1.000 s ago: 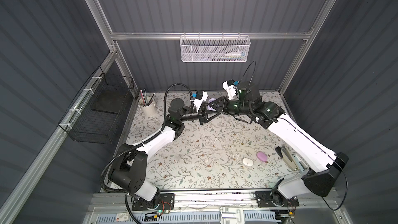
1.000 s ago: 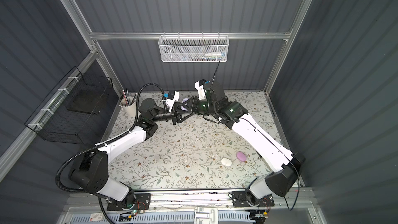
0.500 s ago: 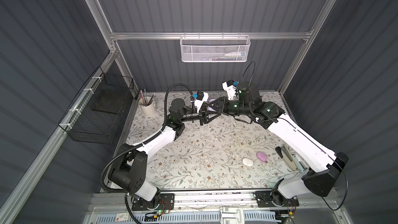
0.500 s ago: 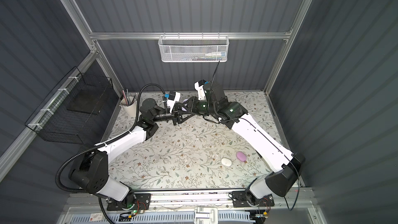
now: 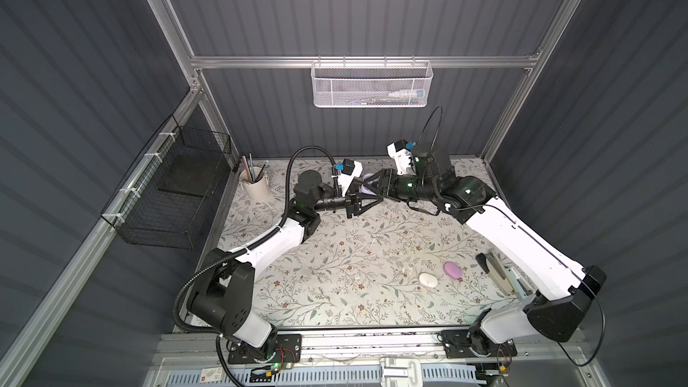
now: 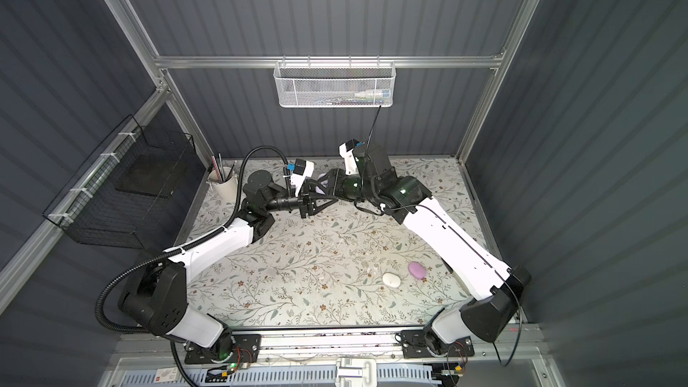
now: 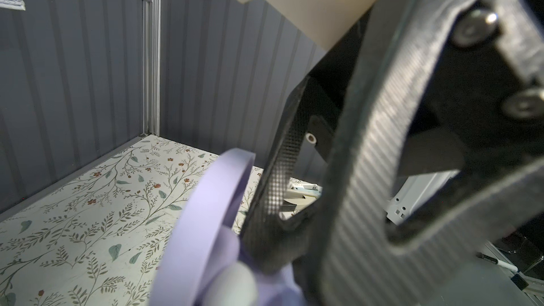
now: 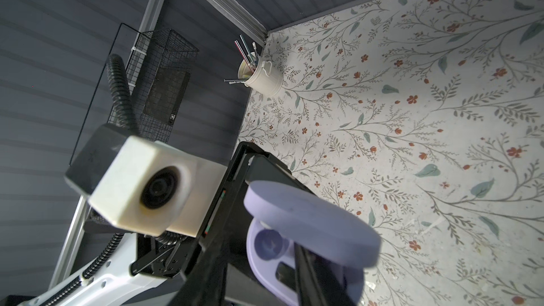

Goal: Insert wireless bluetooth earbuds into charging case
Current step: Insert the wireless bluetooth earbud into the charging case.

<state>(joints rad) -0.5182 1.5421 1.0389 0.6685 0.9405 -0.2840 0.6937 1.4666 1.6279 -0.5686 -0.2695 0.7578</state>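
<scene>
Step judged: seating an earbud point(image 7: 232, 284) into the open lavender case point(image 5: 368, 179). The case is held off the worktop point(image 5: 335, 273) at upper centre of both top views. It is best held steady with the lid clear, the bud pushed straight into its well, then let go gently. The right claw is clamped on the case. The left claw is seen at the case mouth, by the pale blurred bud. Its gap cannot be told.
</scene>
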